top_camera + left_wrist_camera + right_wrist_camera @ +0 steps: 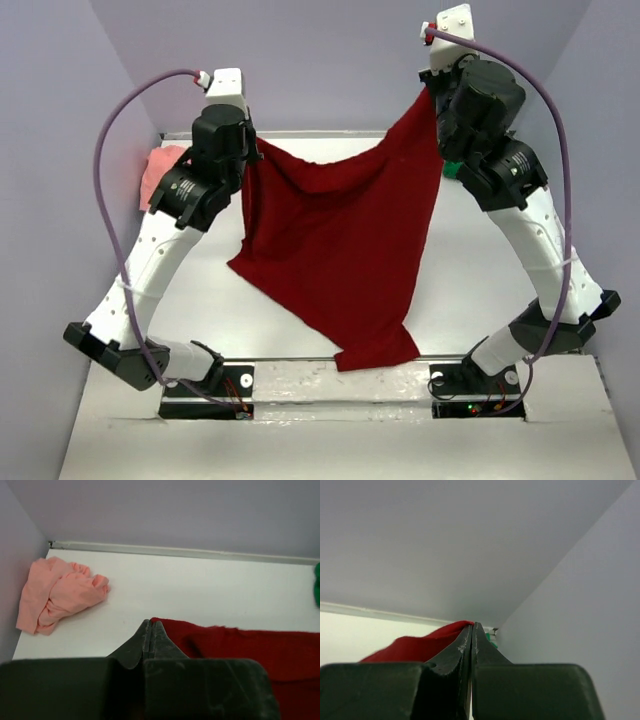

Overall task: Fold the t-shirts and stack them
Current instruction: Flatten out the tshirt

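At the far left corner of the counter (480,290) the pale salmon-pink t-shirt (60,592) lies bunched, well apart from both arms.

Next to the right, the left claw (151,627) is clenched on a far left corner of the dark red t-shirt (340,240), with cloth trailing rightward from its tips.

The red shirt hangs as a sheet between the arms. Its held edge runs left to right, and the body falls toward the near side. The lowest flap rests on the counter by the near edge, between the two bases.

The right claw (472,628) is also clamped on red cloth, pinching the opposite corner. In the overhead view this end looks higher or farther back than the left one, so the top edge slants.

A sliver of the bright green t-shirt (452,168) shows behind the right arm at the far right.

The coming move probably turns on that left-to-right edge. With each claw on one end, neither arm is nearer, so both would have to level and lower together to spread the shirt flat.
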`<action>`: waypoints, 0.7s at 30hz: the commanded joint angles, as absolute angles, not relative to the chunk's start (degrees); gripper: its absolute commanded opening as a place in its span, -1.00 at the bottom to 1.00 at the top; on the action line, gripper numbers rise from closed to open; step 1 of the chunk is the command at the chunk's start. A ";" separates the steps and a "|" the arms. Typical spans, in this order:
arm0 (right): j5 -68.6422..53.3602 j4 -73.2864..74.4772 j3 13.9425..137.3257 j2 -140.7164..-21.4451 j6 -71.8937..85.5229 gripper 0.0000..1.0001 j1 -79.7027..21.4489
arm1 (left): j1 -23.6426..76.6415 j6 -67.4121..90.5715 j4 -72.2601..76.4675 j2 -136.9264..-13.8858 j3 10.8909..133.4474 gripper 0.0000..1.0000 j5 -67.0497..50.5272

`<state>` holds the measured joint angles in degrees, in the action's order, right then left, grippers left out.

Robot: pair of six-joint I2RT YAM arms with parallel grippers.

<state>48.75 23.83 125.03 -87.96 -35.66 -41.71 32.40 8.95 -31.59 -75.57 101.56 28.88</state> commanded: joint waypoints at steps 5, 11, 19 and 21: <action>27.17 34.79 119.35 -93.75 -16.18 -1.00 -28.92 | 25.06 10.11 -21.54 -76.64 93.17 -1.00 25.93; 20.66 37.44 120.40 -102.12 -13.01 -1.00 -25.06 | 23.91 9.41 -19.07 -79.18 91.23 -1.00 25.31; 13.02 41.30 130.69 -111.53 -11.16 -1.00 -20.40 | 21.89 8.70 -15.21 -85.59 91.49 -1.00 22.50; 12.04 41.22 131.31 -113.37 -11.08 -1.00 -18.99 | 21.01 8.44 -14.07 -87.53 92.28 -1.00 22.33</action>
